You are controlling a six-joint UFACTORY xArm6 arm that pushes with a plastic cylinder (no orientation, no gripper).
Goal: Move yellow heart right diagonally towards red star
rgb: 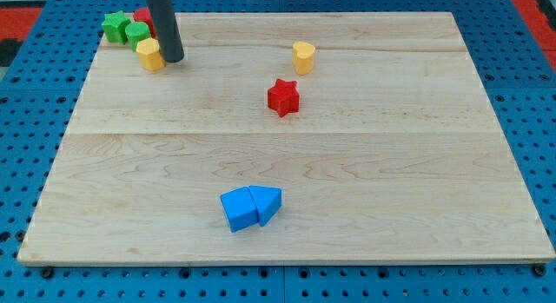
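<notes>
Pale wooden board (391, 164) on blue pegboard (26, 121), no fingers, my tip (173, 58) touching yellow block (150, 54), red star (283, 97) mid-board

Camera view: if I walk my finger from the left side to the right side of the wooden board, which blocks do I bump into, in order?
Green star → yellow block → my tip → blue cube → blue triangle → red star → yellow heart.

My tip (172, 58) sits at the table's (417, 181) top-left, touching the right side of a yellow block (150, 54). Behind that: two green blocks (126, 29) and a partly hidden red block (143, 16), packed tight. Yellow heart (303, 56) to red star (283, 96): open gap between. Blue cube (238, 209) and blue wedge (267, 203) touch, well apart at the view's bottom.
</notes>
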